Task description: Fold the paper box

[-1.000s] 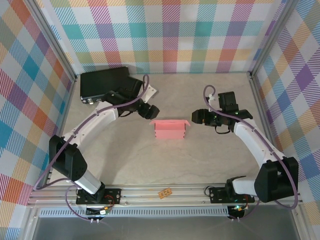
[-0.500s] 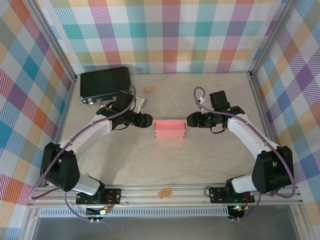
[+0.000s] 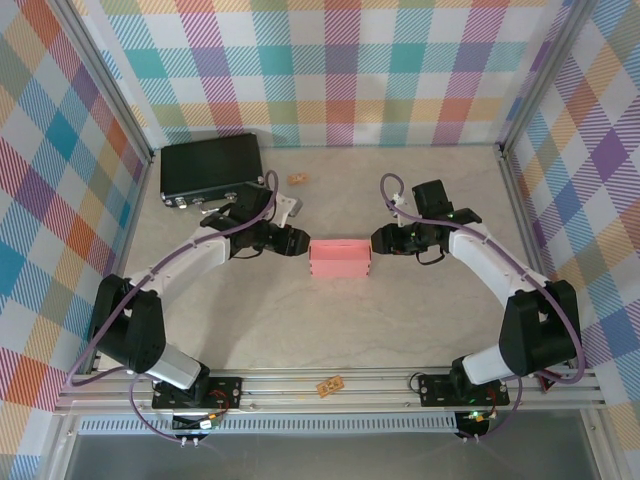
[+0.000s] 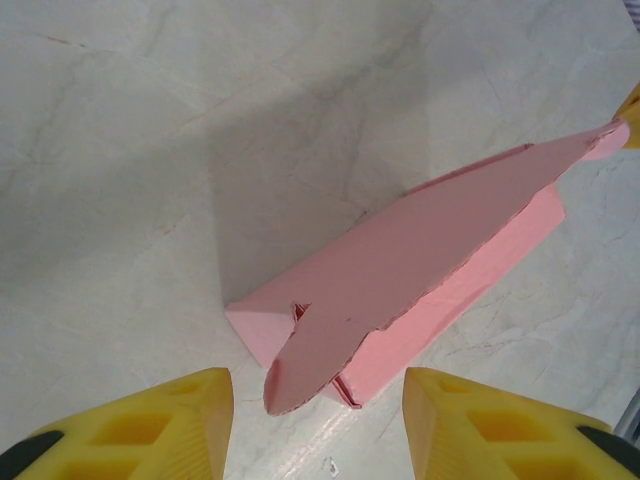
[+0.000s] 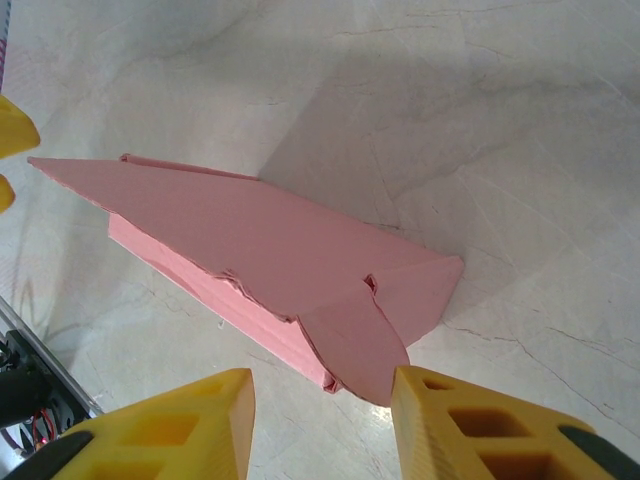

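Note:
The salmon-pink paper box (image 3: 340, 258) lies mid-table, long side left to right, its lid panel down over the body. My left gripper (image 3: 298, 240) is at its left end and my right gripper (image 3: 378, 240) at its right end. In the left wrist view the box (image 4: 430, 260) runs away from me. Its rounded end flap (image 4: 305, 365) points into the gap of the left gripper (image 4: 318, 425), which is open and clear of it. In the right wrist view the box (image 5: 250, 235) has its end flap (image 5: 360, 345) between the fingers of the open right gripper (image 5: 322, 410). The flap tip is at the right finger (image 5: 430, 410).
A black hard case (image 3: 208, 168) lies at the back left, just behind the left arm. A small tan piece (image 3: 297, 180) sits on the table beyond the box, another (image 3: 330, 384) on the front rail. Metal frame posts and plaid walls bound the table.
Both grippers have moved inward to the box's two ends, and their jaws have narrowed. The box's end flaps, flared outward a second ago, now sit closer in.

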Robot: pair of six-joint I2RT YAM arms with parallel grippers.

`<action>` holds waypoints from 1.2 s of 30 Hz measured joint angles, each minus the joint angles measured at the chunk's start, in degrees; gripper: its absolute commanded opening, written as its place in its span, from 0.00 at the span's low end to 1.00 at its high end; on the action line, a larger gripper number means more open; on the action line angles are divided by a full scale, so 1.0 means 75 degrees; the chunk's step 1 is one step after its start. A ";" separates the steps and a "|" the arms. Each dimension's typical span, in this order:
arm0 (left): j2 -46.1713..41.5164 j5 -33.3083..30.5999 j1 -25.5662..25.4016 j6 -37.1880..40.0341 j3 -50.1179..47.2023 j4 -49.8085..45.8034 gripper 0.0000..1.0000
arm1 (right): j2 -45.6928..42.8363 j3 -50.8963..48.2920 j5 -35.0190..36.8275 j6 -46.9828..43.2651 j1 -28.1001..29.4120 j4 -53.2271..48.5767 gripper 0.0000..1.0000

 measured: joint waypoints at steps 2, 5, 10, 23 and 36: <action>0.0064 0.0038 0.0000 0.0041 0.0000 -0.0006 0.48 | 0.0029 0.0000 0.0017 0.0000 0.0020 0.0000 0.40; 0.0111 0.0044 0.0000 0.0093 0.0000 -0.0009 0.48 | 0.0085 0.0000 0.0047 0.0003 0.0029 0.0000 0.38; 0.0131 0.0070 0.0000 0.0111 0.0000 -0.0009 0.46 | 0.0146 0.0000 0.0076 0.0003 0.0032 0.0000 0.36; 0.0487 0.0356 0.0000 0.0128 0.0000 -0.0055 0.32 | 0.0198 0.0003 0.0070 0.0012 0.0096 0.0009 0.28; 0.0527 0.0525 0.0000 0.0102 0.0017 -0.0055 0.23 | 0.0201 0.0029 0.0041 0.0041 0.0143 0.0090 0.26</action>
